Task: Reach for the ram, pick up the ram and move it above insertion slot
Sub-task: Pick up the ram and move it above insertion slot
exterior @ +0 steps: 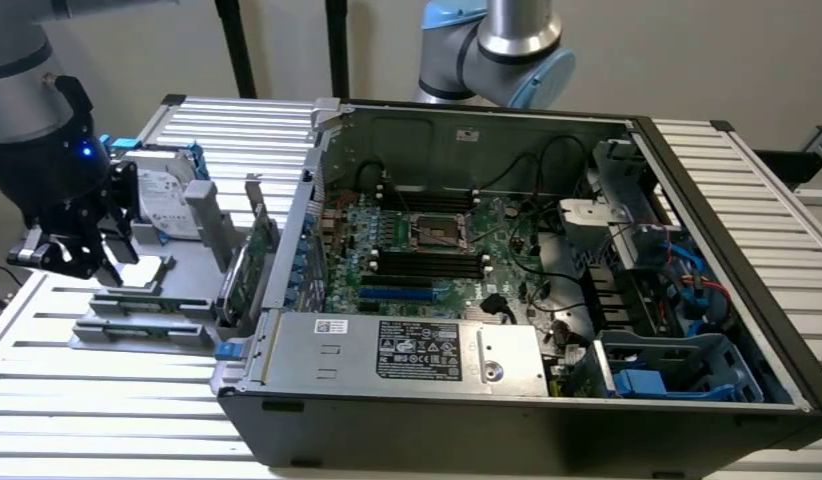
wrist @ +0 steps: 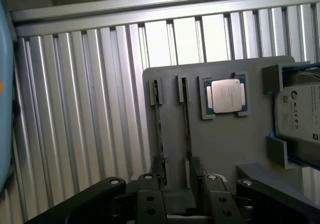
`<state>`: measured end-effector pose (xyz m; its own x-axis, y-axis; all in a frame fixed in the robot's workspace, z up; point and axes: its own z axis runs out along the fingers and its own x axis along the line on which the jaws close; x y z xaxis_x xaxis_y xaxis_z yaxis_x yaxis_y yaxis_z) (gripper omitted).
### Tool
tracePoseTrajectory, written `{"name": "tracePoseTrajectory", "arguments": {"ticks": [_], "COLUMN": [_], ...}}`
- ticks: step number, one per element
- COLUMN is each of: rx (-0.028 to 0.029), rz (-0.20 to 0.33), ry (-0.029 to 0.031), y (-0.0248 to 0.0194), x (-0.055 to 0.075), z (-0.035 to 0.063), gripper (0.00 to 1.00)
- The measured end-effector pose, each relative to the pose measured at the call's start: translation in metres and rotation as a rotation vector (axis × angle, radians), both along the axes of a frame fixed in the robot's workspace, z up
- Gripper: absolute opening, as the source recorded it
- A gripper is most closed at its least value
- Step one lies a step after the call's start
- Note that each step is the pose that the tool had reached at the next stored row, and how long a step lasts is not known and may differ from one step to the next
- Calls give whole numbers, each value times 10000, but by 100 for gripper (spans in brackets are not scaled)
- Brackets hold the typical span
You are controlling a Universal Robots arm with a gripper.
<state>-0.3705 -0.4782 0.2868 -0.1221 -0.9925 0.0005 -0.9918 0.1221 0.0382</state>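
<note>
At the exterior view's left, beside the open case, the black two-finger end effector (exterior: 67,252) hangs low over a flat grey plastic holder plate (wrist: 225,149). From the wrist, its fingers (wrist: 152,194) stand apart with a moderate gap, and they grip nothing. One end of the ram (wrist: 186,129) runs into this gap. It is a thin, long green circuit-board stick that stands on its edge in a groove of the plate. I cannot tell whether a finger touches it.

A second thin green stick (wrist: 159,124) stands parallel just beside the ram, and its end reaches one finger. Further along the plate, a square silver processor chip (wrist: 226,96) lies in a recess, and a silver hard drive (wrist: 300,116) sits at the plate's edge.

The plate rests on a ribbed aluminium surface (wrist: 75,114), which has open room on the side away from the drive. In the exterior view, a larger green expansion card (exterior: 260,262) stands upright between the plate and the black open computer case (exterior: 384,430).

The insertion slot (exterior: 431,262) is a long, narrow black plastic socket among several parallel ones. It lies on the board inside the case, well apart from the end effector, with cables near it.
</note>
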Motion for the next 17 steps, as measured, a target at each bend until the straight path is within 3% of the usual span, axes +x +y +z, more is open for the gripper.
{"name": "tracePoseTrajectory", "arguments": {"ticks": [17], "rx": [1], "rz": [296], "ry": [-1], "y": [-49], "x": [-36], "z": [-309], "gripper": [36]}}
